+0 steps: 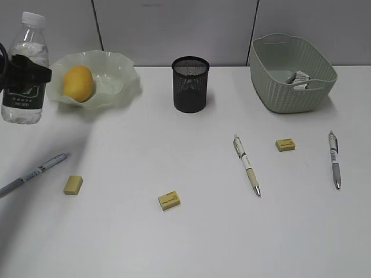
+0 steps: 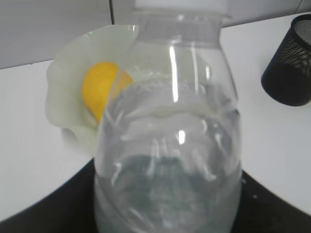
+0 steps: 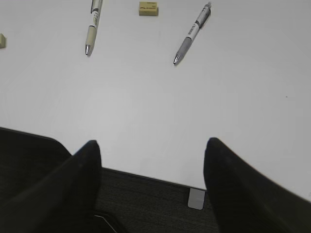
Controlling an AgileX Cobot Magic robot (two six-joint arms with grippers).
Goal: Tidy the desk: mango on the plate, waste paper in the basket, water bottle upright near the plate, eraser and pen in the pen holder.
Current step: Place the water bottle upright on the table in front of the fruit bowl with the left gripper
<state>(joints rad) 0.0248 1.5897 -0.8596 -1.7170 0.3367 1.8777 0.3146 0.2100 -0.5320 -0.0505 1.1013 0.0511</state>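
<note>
While the white worktop (image 1: pixel 191 231) spreads wide, basket (image 1: pixel 290 87) holding waste paper (image 1: pixel 301 77), plate (image 1: pixel 110 78) cradling mango (image 1: pixel 77 83), left claw (image 1: pixel 26 74) grasping upright water bottle (image 1: pixel 24 69) beside plate, right claw (image 3: pixel 150 155) released, empty.

Behind the white bench (image 1: pixel 191 243) stands a pale grey wall (image 1: pixel 174 29) made of flat panels, split by thin dark vertical seams (image 1: pixel 97 24), one to the left and one right of the middle. The bench top is plain, matte and evenly lit, with soft, faint shadows and a dim grey patch along its left side. In the right wrist view its near edge gives way to a dark grey floor (image 3: pixel 155 204), where a small pale rectangular patch (image 3: pixel 196 199) lies just below the edge.
</note>
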